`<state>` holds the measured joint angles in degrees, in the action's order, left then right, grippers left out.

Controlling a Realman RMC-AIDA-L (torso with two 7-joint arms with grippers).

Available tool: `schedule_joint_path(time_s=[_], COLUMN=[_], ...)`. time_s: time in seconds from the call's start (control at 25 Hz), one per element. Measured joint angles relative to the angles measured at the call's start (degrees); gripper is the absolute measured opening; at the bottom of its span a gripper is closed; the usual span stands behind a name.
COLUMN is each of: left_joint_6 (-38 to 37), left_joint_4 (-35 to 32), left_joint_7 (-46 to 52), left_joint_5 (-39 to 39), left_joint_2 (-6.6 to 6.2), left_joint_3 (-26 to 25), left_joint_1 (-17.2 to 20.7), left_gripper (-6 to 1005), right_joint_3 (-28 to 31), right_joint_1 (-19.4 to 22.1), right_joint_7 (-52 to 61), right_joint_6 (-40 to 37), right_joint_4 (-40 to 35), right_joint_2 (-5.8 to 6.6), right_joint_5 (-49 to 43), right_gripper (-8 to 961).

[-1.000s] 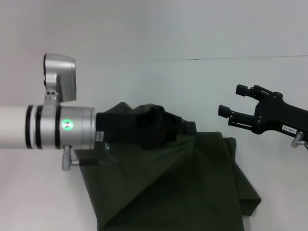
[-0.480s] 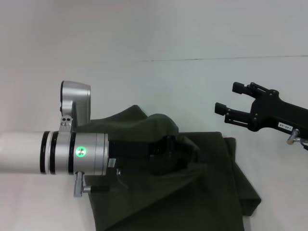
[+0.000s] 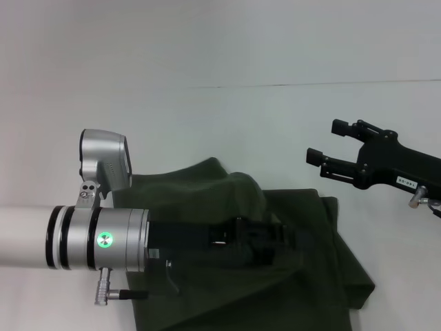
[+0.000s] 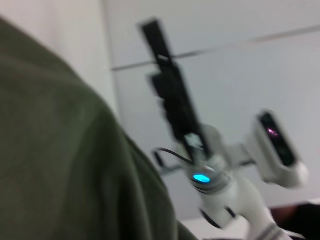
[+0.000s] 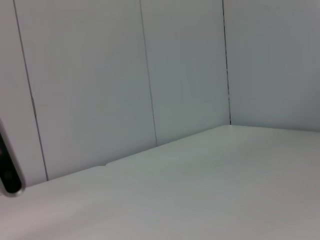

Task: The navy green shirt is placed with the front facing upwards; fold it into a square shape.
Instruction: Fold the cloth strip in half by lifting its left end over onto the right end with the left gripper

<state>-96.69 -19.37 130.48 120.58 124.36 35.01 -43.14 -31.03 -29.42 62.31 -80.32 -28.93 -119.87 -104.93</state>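
The navy green shirt lies rumpled and partly folded on the white table, with only plain olive cloth showing. My left gripper reaches in from the left, low over the middle of the shirt, starting to open on a fold of the cloth that drapes around it. The same cloth fills the near side of the left wrist view. My right gripper hovers open above the table, just beyond the shirt's right edge, holding nothing. It shows farther off in the left wrist view as the right gripper.
The bare white table spreads around the shirt and ends at a pale panelled wall. A thin seam runs across behind the table. The left arm's silver wrist covers the shirt's left part.
My left arm has come down and toward the near side, lowering the lifted fold of the shirt onto the rest of the cloth. The right gripper has hardly moved.
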Motion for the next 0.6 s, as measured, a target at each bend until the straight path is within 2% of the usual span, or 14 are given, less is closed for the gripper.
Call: schedule_joint_path(time_s=[0.08,0.32,0.6], left_joint_6=[-2.2,-6.5,2.1], left_joint_4=[0.0,-3.3,-4.4], left_joint_7=[-1.7,-1.2,-0.2], left_joint_5=[-0.5,-0.3,-0.3], left_joint_2=[-0.02,-0.49,-0.25], left_joint_3=[0.1,4.5,10.9], left_joint_1=[-0.1,-0.1,0.1], left_gripper=[274,539,820], right_joint_3=[0.0,-0.5,-0.6], right_joint_1=[-0.1,-0.2,-0.5], right_joint_7=[0.0,0.0,0.0], right_joint_6=[0.1,0.1,0.3], right_joint_4=[0.1,0.2,0.7], right_joint_2=[0.00,0.00,0.01], right_joint_5=[0.0,1.2,1.3], right_gripper=[900,900,900])
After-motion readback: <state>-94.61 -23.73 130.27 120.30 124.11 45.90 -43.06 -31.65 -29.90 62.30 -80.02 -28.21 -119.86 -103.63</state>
